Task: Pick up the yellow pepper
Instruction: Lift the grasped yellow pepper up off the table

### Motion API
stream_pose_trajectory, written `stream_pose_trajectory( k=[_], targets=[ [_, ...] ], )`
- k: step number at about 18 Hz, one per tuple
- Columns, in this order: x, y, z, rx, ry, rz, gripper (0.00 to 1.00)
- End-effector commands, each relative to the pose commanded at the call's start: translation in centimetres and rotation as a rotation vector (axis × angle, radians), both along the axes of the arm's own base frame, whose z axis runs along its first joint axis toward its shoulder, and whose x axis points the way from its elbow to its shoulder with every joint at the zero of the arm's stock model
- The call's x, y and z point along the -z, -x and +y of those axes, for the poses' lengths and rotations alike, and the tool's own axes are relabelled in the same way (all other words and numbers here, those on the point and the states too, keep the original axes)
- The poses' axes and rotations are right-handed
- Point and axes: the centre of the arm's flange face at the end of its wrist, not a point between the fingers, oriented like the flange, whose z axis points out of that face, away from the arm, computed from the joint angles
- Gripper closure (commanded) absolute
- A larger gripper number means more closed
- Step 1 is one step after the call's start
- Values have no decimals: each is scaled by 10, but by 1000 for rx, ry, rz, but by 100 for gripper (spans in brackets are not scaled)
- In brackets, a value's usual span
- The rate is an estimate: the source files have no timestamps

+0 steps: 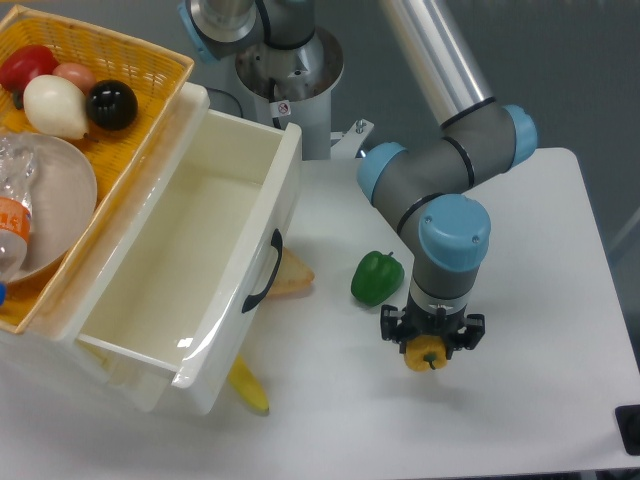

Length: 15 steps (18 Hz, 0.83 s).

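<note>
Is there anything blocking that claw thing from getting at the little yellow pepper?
Nothing visible. The end effector sits right over the small glossy yellow pepper, fingers either side. The green bell pepper lies apart, up-left.

You've got the gripper (431, 345) closed around the yellow pepper (427, 354), stem facing the camera. The green pepper (376, 277) sits apart, up and to its left on the table (540, 300). The white drawer (190, 260) hangs open, with a wicker basket (120, 60) beside it.
</note>
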Motion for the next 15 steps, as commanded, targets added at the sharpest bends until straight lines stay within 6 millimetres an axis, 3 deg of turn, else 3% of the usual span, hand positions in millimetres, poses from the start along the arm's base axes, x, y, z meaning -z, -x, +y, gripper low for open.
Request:
stream_pose_trajectory(
  k=[4,7,11,15],
  targets=[
    [-13,11,-11,195,103,28,76],
    [-23,31,-30,297,159,8,76],
    [-26,41,-41,330,158,8,76],
    [-27,43,-38,335,131,3,76]
  ],
)
